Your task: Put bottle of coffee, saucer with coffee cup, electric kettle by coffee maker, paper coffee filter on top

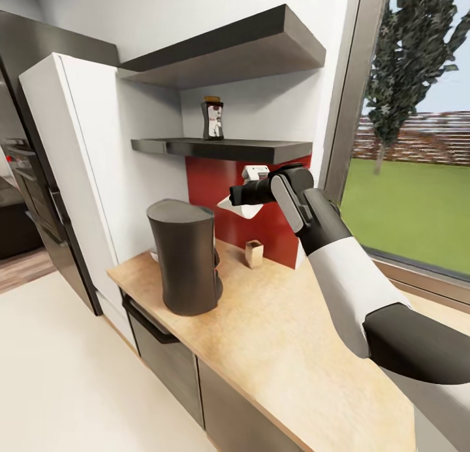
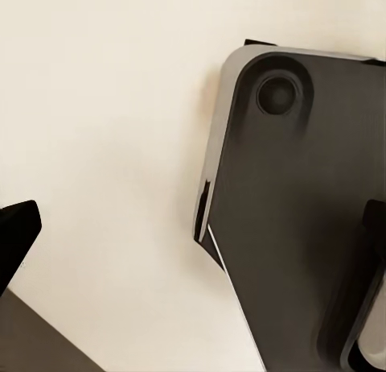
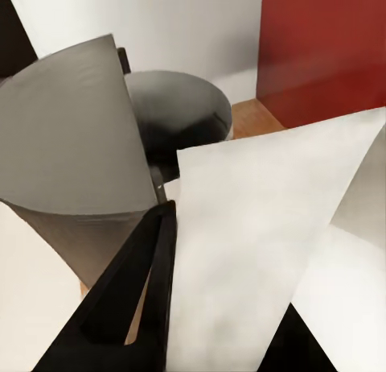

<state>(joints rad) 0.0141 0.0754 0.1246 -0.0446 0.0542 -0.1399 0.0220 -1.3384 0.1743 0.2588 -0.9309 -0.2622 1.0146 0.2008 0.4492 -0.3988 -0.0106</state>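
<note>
Right gripper (image 1: 243,194) pinching paper coffee filter (image 1: 239,209) above countertop (image 1: 294,347), right of and beyond coffee maker (image 1: 183,256), bottle of coffee (image 1: 213,119) farther up on kitchen shelf (image 1: 261,149); likely hazard then: limp filter slipping off flat top.

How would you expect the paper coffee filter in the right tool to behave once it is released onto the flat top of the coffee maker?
The paper coffee filter looks thin and folded, so probably very light and floppy. Pinched in the right tool, it holds its wedge shape, suggesting some stiffness. On the coffee maker, it may slide or drift easily.
</note>
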